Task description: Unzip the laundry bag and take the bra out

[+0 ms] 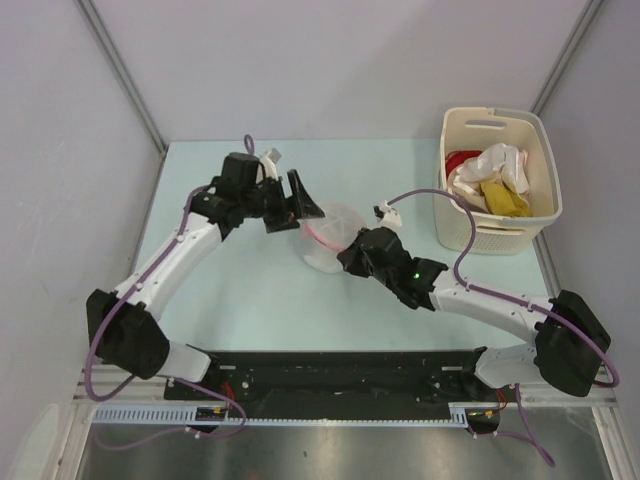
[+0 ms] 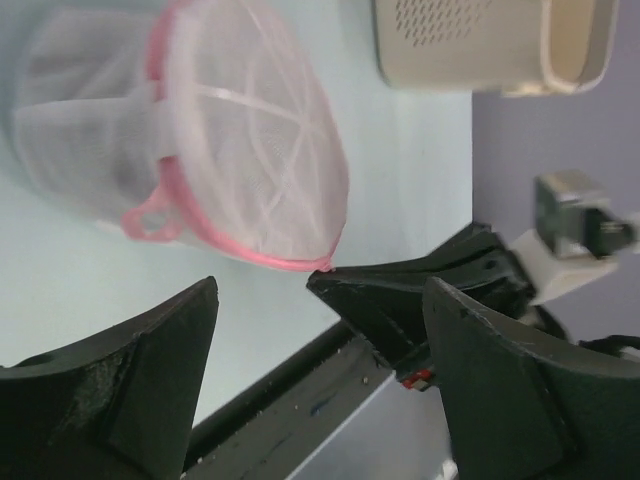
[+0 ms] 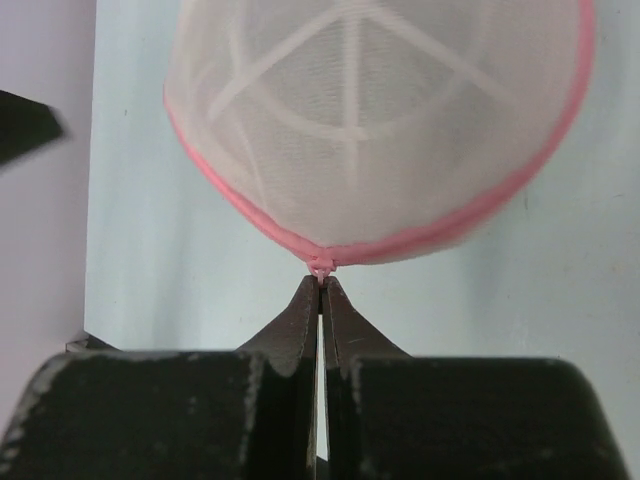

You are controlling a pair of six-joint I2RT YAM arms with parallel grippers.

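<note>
The laundry bag (image 1: 335, 236), a white mesh pouch with pink zipper trim, sits mid-table between the arms. It fills the top of the right wrist view (image 3: 370, 120) and the upper left of the left wrist view (image 2: 215, 140). My right gripper (image 3: 321, 284) is shut on the pink zipper pull (image 3: 321, 266) at the bag's rim; it also shows from above (image 1: 352, 253). My left gripper (image 1: 298, 205) is open and empty, just left of the bag; its fingers (image 2: 130, 370) frame the bag's lower rim. The bra is hidden; no dark garment shows through the mesh.
A cream slotted basket (image 1: 540, 225) with white, yellow and red clothes stands at the right back; its wall shows in the left wrist view (image 2: 470, 45). The black rail (image 1: 340, 370) runs along the table's near edge.
</note>
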